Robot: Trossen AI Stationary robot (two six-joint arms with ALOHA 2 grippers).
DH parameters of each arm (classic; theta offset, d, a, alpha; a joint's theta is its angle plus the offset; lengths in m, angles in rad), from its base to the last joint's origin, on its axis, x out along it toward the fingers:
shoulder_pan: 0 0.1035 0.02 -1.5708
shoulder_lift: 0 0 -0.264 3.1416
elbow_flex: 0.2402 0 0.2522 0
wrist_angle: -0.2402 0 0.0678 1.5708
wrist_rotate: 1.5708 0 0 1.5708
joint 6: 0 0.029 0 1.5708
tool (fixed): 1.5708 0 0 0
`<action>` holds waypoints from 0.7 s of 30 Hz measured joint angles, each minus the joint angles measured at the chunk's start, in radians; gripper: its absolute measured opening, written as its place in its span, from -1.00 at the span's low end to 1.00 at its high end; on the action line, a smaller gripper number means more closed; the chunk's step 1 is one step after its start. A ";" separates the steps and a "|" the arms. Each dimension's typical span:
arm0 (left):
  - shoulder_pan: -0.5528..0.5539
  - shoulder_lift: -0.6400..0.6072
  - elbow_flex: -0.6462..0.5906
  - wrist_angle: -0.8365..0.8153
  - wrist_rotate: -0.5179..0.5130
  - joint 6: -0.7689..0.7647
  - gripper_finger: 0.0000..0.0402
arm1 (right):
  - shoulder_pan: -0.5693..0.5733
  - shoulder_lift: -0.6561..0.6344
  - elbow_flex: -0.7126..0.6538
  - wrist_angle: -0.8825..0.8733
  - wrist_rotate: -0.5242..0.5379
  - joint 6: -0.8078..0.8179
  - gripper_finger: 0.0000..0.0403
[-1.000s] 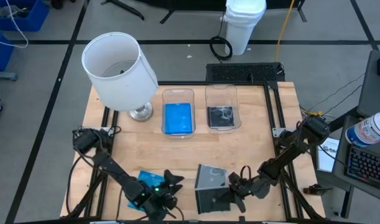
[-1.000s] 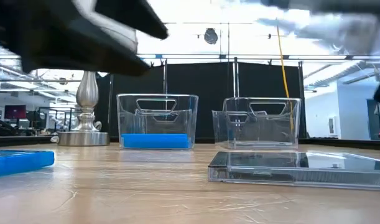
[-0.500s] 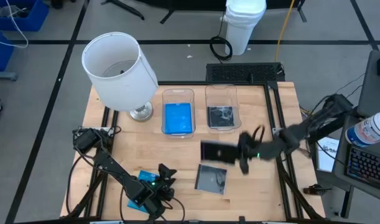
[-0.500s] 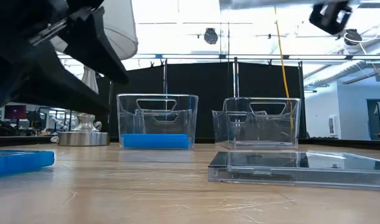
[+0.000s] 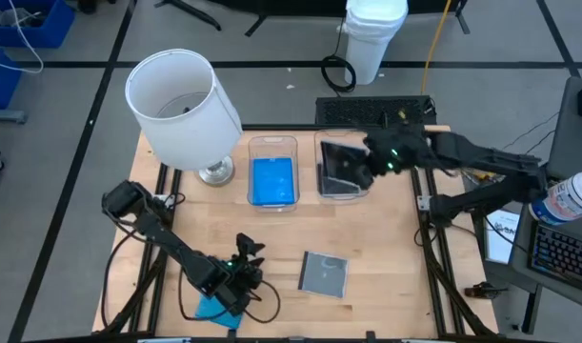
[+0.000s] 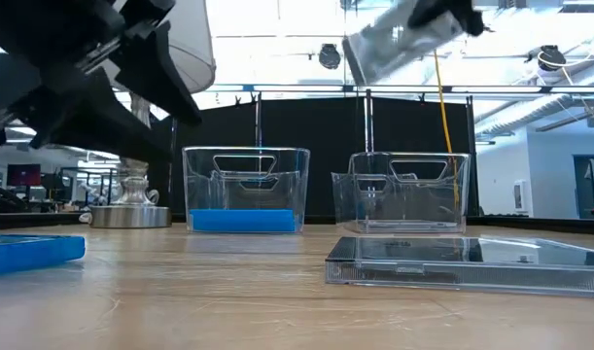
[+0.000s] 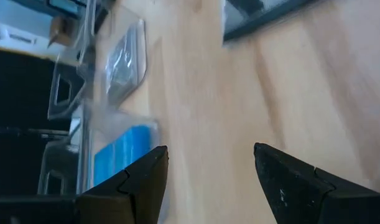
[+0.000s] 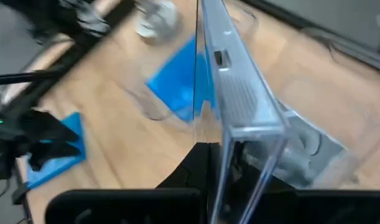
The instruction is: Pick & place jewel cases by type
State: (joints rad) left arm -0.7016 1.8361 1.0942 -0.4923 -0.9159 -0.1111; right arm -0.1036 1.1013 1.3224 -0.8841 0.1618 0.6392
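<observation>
Landmark: I place everything against the lamp, which stands at the counter's far left corner.

Right gripper: I see it raised above the counter, well to the right of the lamp, over the clear bin that is farther from it. Its fingers are pressed together on a clear jewel case.

Held case: in the right wrist view the clear jewel case stands edge-on, clamped between the fingers. In the low view it hangs tilted, high above that bin.

Farther bin: dark-insided cases already lie on its floor, directly under the held one.

Nearer bin: it sits just right of the lamp's base and holds blue jewel cases.

Left gripper: I find it low at the counter's near edge, in front of the lamp. Its fingers are spread and hold nothing.

Blue case on counter: it lies flat at the near edge, just beside the left gripper on the lamp's side, partly covered by the arm. I cannot tell whether they touch.

Clear case on counter: it lies flat in front of the two bins, to the right of the left gripper and apart from it.

Obstructions: between the held case and the bin below I see only the bin's own walls. The lamp's shade overhangs the counter's corner, near the nearer bin.
</observation>
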 joint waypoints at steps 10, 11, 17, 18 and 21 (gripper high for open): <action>0.006 -0.073 -0.173 0.129 0.009 -0.057 0.20 | -0.332 0.201 0.002 -0.047 -0.292 -0.134 -0.97; 0.006 -0.073 -0.184 0.135 0.015 -0.060 0.20 | -0.347 0.219 0.002 -0.045 -0.314 -0.145 -0.97; 0.007 -0.072 -0.208 0.138 0.018 -0.075 0.20 | -0.429 0.297 0.002 -0.043 -0.351 -0.158 -0.97; 0.007 -0.072 -0.208 0.141 0.018 -0.075 0.20 | -0.440 0.308 0.002 -0.042 -0.353 -0.157 -0.97; 0.006 -0.072 -0.208 0.153 0.018 -0.076 0.20 | -0.472 0.343 0.002 -0.046 -0.415 -0.151 -0.97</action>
State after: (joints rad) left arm -0.6952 1.7641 0.8860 -0.3396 -0.8982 -0.1871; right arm -0.5754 1.4439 1.3243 -0.9301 -0.2527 0.4878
